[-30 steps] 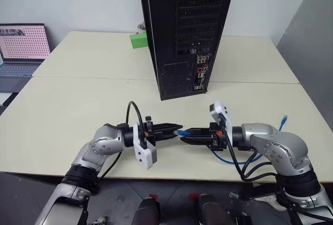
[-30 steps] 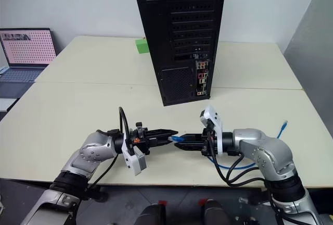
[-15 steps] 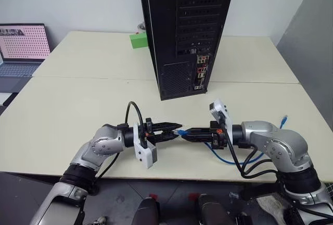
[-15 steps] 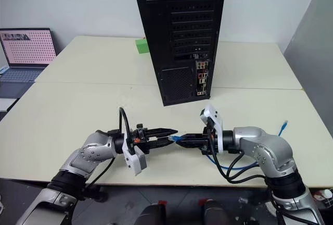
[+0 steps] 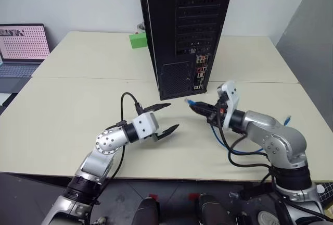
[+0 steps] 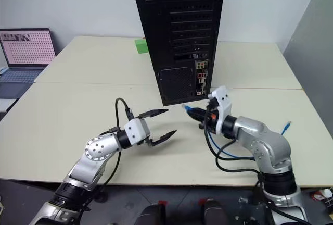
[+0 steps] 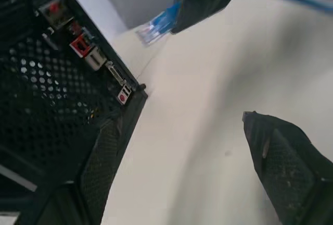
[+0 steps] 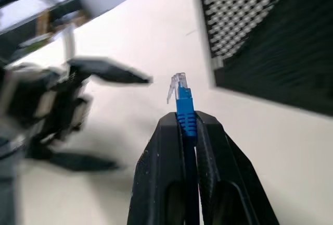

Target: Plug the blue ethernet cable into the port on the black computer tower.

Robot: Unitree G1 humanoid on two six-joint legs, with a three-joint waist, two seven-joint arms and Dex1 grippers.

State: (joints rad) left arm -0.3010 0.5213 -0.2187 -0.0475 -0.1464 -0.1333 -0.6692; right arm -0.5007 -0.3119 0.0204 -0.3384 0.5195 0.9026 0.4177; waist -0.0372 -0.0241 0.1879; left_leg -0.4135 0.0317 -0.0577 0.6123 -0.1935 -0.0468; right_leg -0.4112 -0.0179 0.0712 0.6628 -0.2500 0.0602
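Note:
The black computer tower stands upright at the middle of the table, its back panel facing me. The port is somewhere in the narrow strip of coloured connectors low on that panel. My right gripper is shut on the blue ethernet cable just behind its clear-blue plug. The plug hangs in the air a short way in front of the strip, apart from the tower. The rest of the cable loops on the table to its other end. My left gripper is open and holds nothing, left of the plug.
A green block sits behind the tower on its left. A laptop stands at the far left beyond the table. Black robot wires hang under my right wrist. A grey panel borders the right side.
My left gripper has opened, let go of the plug and rolled. My right gripper has carried the plug forward and up, towards the tower's back panel.

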